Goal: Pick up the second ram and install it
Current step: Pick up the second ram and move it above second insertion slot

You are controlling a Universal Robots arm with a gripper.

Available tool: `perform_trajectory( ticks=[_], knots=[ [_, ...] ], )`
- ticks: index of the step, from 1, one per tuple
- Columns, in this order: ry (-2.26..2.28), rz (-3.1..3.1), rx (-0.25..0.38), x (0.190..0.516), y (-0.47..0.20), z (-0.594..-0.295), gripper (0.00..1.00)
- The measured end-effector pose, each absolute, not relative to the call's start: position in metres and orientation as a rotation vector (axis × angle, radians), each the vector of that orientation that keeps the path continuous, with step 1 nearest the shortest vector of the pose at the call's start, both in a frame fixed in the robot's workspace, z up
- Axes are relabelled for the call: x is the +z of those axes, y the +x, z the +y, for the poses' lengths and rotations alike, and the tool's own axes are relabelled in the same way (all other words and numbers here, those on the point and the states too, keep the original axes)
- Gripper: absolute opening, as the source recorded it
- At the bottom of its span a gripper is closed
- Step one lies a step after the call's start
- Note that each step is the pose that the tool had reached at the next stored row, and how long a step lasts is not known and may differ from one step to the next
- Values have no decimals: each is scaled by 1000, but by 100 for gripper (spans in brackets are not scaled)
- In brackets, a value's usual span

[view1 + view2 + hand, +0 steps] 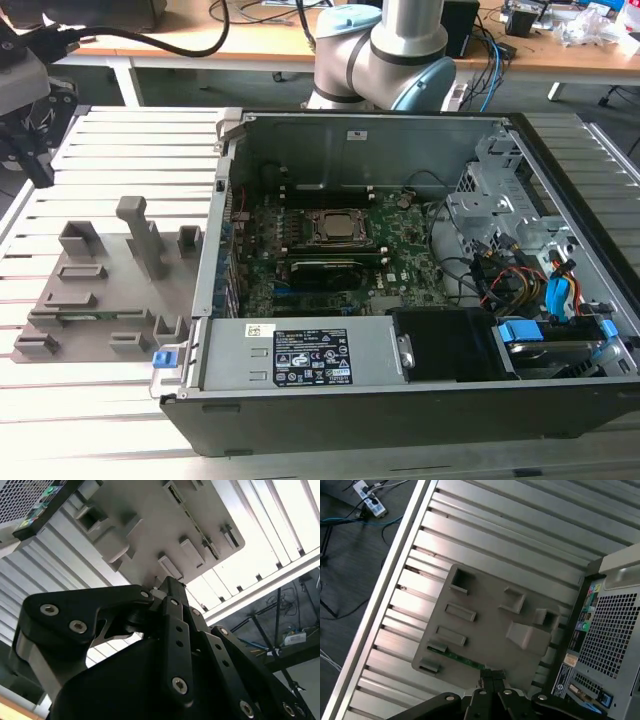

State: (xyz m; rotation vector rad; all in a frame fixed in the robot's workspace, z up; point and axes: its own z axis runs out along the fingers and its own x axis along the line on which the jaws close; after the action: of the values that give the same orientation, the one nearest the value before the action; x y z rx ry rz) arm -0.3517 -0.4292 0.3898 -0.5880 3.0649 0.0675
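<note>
First wrist view: we are hovering the gripper [492, 676], jaws pressed together, near the fixture [485, 605] presenting the second ram [460, 657].

Arm's end effector [493, 673] closed, pointing downward.

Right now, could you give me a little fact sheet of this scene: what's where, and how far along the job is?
setting: open computer case on a slatted metal table
parts holder: grey tray, at the exterior view's left of the case
task item: second ram, a green strip lying in the tray
robot: its tool hovers above the tray, near one end of the ram
inside the case: processor socket on the board
progress: ram not yet lifted or installed
</note>
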Motion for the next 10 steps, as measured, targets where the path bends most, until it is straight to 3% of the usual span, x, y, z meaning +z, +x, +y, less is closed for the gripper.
perform_trajectory(
  ticks=[10],
  knots=[
    [-848,3007,70,390,-352,-429,11]
  ],
)
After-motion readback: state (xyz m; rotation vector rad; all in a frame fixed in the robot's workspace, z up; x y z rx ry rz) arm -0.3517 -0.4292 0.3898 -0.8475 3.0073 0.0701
